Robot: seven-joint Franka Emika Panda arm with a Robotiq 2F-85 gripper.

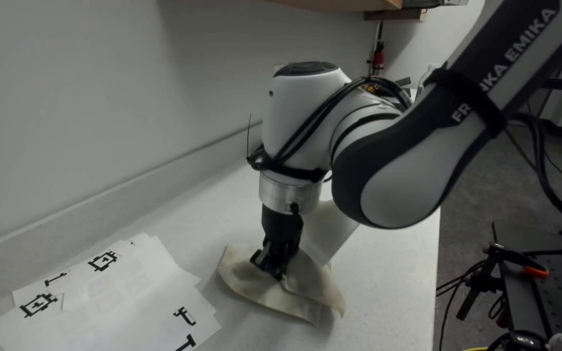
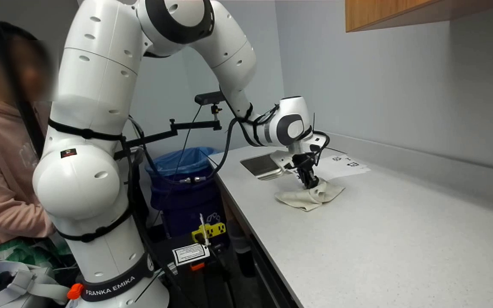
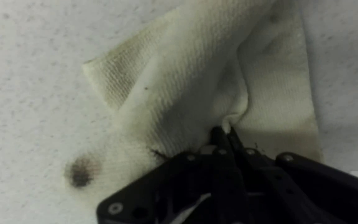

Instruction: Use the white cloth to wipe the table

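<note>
The white cloth (image 1: 271,297) is cream, stained and wrinkled. It lies bunched on the white table (image 1: 388,292). It also shows in an exterior view (image 2: 302,200) and in the wrist view (image 3: 275,99), with a dark spot near one end. My black gripper (image 1: 278,274) points down over the cloth's middle, low at the table. It also shows in an exterior view (image 2: 312,184). In the wrist view, the fingertips (image 3: 225,130) are nearly together, with a small fold of cloth pinched between them. The table also shows in an exterior view (image 2: 400,239) and in the wrist view (image 3: 26,77).
White paper sheets with black markers (image 1: 115,302) lie beside the cloth. A dark silver flat object (image 2: 263,166) lies near the table's open edge. A wall (image 1: 66,97) runs along the opposite side. A wooden cabinet (image 2: 400,13) hangs above. A person (image 2: 7,162) is behind the arm.
</note>
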